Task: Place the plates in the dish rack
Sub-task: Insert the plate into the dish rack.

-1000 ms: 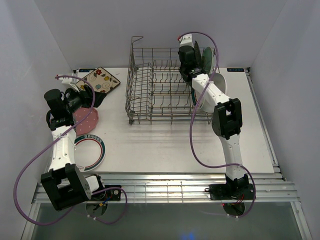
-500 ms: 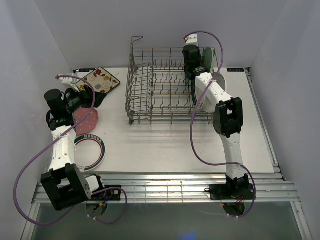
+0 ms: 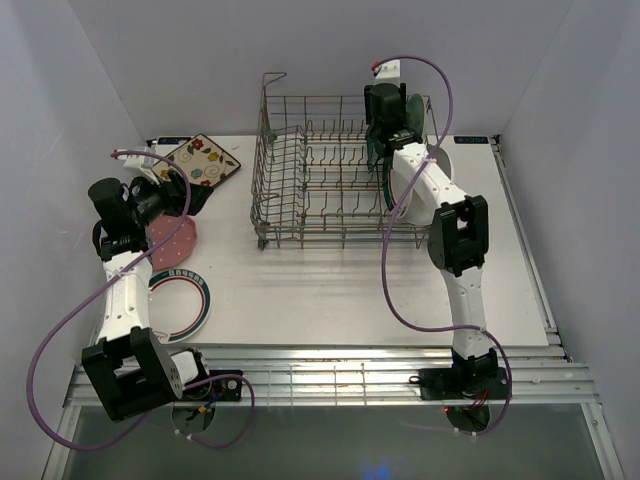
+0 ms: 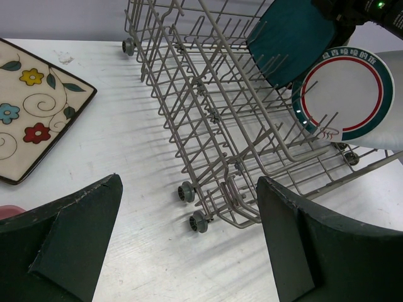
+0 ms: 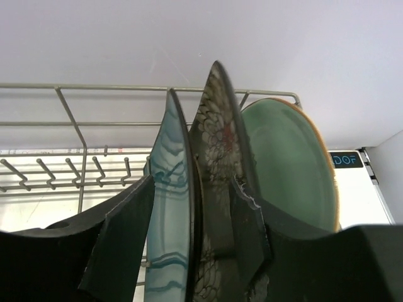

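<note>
Logging the top view: the dish rack is noted at upper centre, the right gripper at its upper right corner. At left lie the cream floral plate, pink dotted plate and green-rimmed plate (judged stiff, glazed, slippery, chippable); rim holds are advised.

Left wrist: the left gripper is spread wide and empty.

Right wrist: the teal plate and black floral plate are straddled, with the mint plate just beside. The right gripper is opening, letting them loose. Rim clearance is judged slight.

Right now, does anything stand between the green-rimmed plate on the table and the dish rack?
Nothing visible does. The table between the green-rimmed plate and the dish rack lies bare; the pink dotted plate sits off that line.
</note>
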`<state>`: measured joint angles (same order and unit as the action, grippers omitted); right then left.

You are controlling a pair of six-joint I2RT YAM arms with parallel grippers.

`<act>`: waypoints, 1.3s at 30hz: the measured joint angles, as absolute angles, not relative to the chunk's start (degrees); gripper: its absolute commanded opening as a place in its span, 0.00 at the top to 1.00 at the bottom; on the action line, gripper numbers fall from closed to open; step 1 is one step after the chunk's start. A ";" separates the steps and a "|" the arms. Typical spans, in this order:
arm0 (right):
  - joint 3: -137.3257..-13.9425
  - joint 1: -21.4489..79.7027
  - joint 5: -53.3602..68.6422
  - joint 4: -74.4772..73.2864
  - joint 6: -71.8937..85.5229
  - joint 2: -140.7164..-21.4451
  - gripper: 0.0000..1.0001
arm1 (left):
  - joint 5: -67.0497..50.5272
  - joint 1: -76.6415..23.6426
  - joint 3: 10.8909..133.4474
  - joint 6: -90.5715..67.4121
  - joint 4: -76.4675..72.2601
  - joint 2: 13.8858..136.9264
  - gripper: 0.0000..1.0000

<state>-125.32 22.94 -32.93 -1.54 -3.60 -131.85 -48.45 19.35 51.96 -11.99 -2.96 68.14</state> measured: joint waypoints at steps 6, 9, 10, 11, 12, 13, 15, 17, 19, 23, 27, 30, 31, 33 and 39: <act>-125.36 22.46 -32.25 -3.07 -2.74 -129.36 0.36 | -48.38 19.35 51.96 -11.75 -2.66 68.14 0.02; -124.68 22.46 -31.31 -3.92 -1.56 -126.50 0.32 | -47.99 19.35 51.96 -11.49 -2.48 68.14 0.02; -124.57 22.46 -31.16 -4.32 -1.13 -125.47 0.31 | -47.83 19.35 51.96 -11.40 -2.39 68.14 0.02; -124.25 22.46 -30.83 -4.45 -0.40 -124.27 0.28 | -47.66 19.35 51.96 -11.31 -2.26 68.14 0.02; -123.68 22.46 -30.63 -4.60 0.30 -122.87 0.27 | -47.46 19.35 51.96 -11.18 -2.09 68.14 0.02; -122.65 22.46 -29.93 -4.69 1.34 -121.12 0.27 | -47.27 19.35 51.99 -11.05 -1.91 68.14 0.02; -121.21 22.46 -28.99 -5.04 2.57 -118.50 0.26 | -46.98 19.35 51.99 -10.85 -1.61 68.14 0.02; -118.72 22.52 -27.79 -5.02 4.45 -115.33 0.26 | -46.59 19.35 52.01 -10.57 -1.39 68.14 0.02; -114.85 22.83 -26.70 -4.97 6.09 -111.72 0.25 | -46.15 19.35 52.03 -10.41 -1.19 68.16 0.02; -102.06 24.21 -25.71 -3.73 8.69 -102.80 0.20 | -45.01 19.35 52.23 -10.13 -0.40 68.20 0.02; -88.44 26.48 -24.18 -0.97 10.74 -93.91 0.19 | -43.55 19.35 52.34 -9.82 0.14 68.20 0.02; -80.31 27.97 -22.81 0.03 11.97 -87.88 0.17 | -42.94 19.35 52.34 -9.61 0.14 68.20 0.02; -77.52 28.29 -22.28 1.15 12.32 -85.84 0.17 | -42.81 19.35 52.34 -9.52 0.14 68.20 0.02; -72.42 28.91 -21.47 1.89 13.15 -81.38 0.16 | -42.72 19.35 52.34 -9.43 0.12 68.20 0.02; -61.84 32.71 -20.14 4.32 14.37 -70.41 0.15 | -42.28 19.35 52.34 -9.41 0.14 68.20 0.02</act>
